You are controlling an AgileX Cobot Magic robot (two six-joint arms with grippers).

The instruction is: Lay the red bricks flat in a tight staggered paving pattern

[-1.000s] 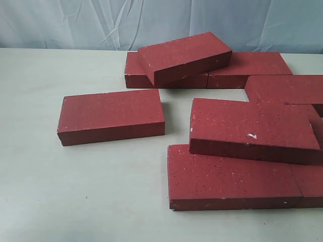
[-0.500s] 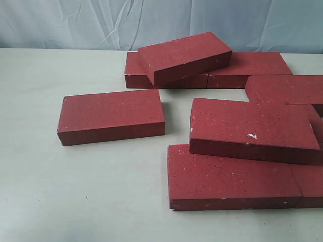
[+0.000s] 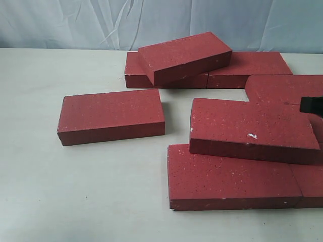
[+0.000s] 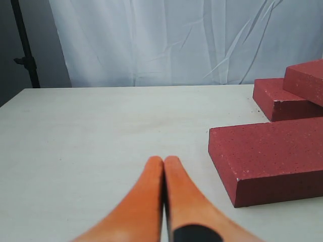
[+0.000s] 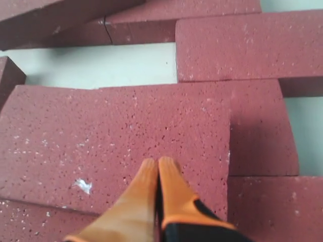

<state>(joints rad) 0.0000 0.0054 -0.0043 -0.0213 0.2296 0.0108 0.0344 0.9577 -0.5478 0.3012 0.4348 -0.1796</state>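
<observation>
Several dark-red speckled bricks lie loosely on the table. One brick [image 3: 111, 115] sits alone at the left. A chipped brick [image 3: 252, 128] rests on top of a lower brick [image 3: 232, 177]. At the back, a tilted brick [image 3: 184, 56] leans across two flat bricks [image 3: 247, 67]. My right gripper [image 5: 158, 162] is shut and empty above the chipped brick [image 5: 116, 146], whose white chip [image 5: 83, 186] shows; only a black part of this arm [image 3: 311, 104] enters the exterior view. My left gripper [image 4: 164, 160] is shut and empty over bare table, beside the lone brick [image 4: 270, 156].
A pale crumpled curtain [image 3: 75, 22] hangs behind the whitish table [image 3: 75, 191]. More bricks [image 3: 285, 88] crowd the right edge. A dark stand [image 4: 25, 50] rises beyond the table's far corner in the left wrist view.
A black part of the right arm has come into the exterior view at the right edge. The bricks have not moved.
</observation>
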